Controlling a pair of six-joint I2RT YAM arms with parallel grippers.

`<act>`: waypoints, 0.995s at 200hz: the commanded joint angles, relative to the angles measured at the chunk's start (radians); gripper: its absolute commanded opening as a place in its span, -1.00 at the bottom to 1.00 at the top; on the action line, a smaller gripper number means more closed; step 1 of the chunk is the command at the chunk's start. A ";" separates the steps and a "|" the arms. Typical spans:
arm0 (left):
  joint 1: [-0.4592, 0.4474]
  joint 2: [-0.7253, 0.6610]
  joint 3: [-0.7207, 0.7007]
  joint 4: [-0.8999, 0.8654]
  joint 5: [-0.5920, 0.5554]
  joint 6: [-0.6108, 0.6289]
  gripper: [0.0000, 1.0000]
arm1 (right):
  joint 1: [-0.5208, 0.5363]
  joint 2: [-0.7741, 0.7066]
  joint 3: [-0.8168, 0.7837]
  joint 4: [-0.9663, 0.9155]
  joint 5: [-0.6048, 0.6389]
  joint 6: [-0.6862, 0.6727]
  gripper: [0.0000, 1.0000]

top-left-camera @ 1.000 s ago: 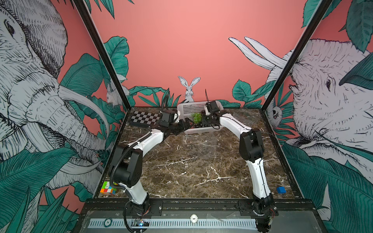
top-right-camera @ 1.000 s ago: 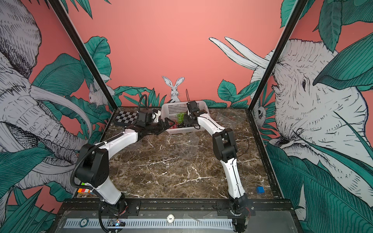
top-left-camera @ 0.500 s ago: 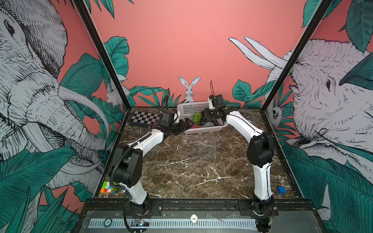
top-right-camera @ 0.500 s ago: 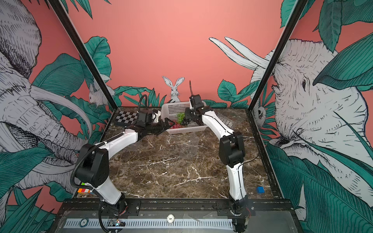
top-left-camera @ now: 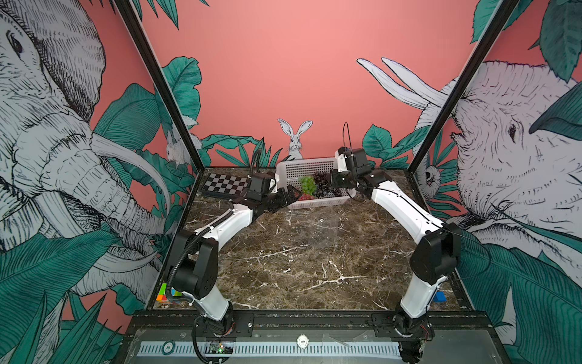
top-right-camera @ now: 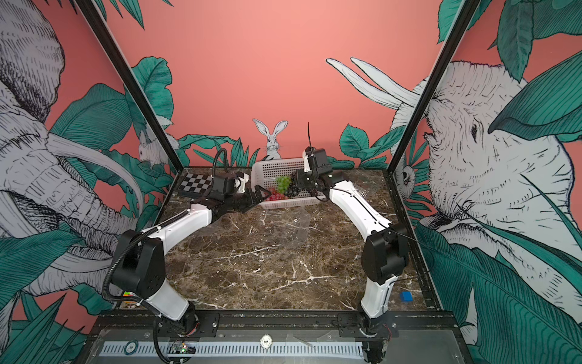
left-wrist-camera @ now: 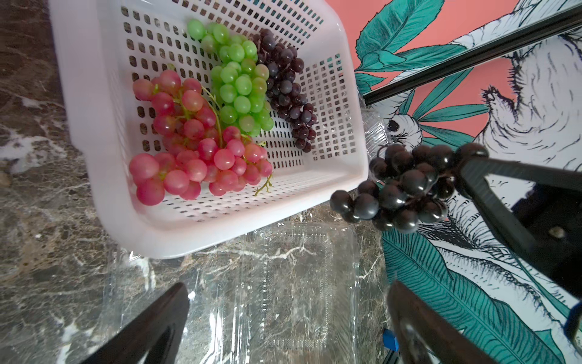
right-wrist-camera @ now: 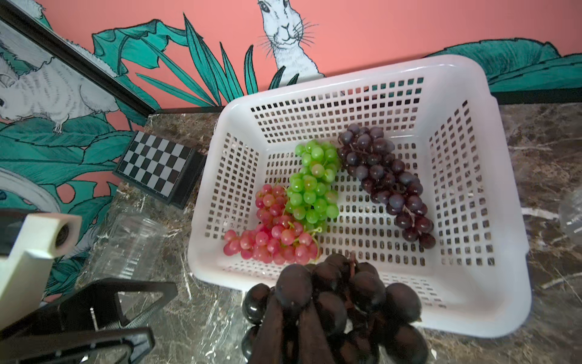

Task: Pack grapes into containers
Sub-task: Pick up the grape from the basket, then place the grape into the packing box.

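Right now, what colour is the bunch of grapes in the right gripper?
Glossy black bunch, pinched by the right gripper; clearest in the left wrist view.

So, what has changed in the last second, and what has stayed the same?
The right gripper, shut on the black bunch, has risen and drawn toward the robot's right, lifting the bunch up from the white basket. The left gripper stayed open beside the basket; the red bunch, green bunch and purple bunch stayed inside it.
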 commanded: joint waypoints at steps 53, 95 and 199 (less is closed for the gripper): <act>-0.006 -0.068 -0.062 0.019 -0.014 -0.008 0.99 | 0.103 -0.201 -0.242 0.068 -0.030 0.022 -0.80; -0.006 -0.089 -0.082 0.014 -0.022 -0.002 0.99 | 0.146 -0.219 -0.376 0.103 -0.036 0.025 -0.81; -0.012 -0.079 -0.088 0.013 -0.024 -0.002 0.99 | 0.135 -0.201 -0.612 0.162 0.017 -0.026 -0.80</act>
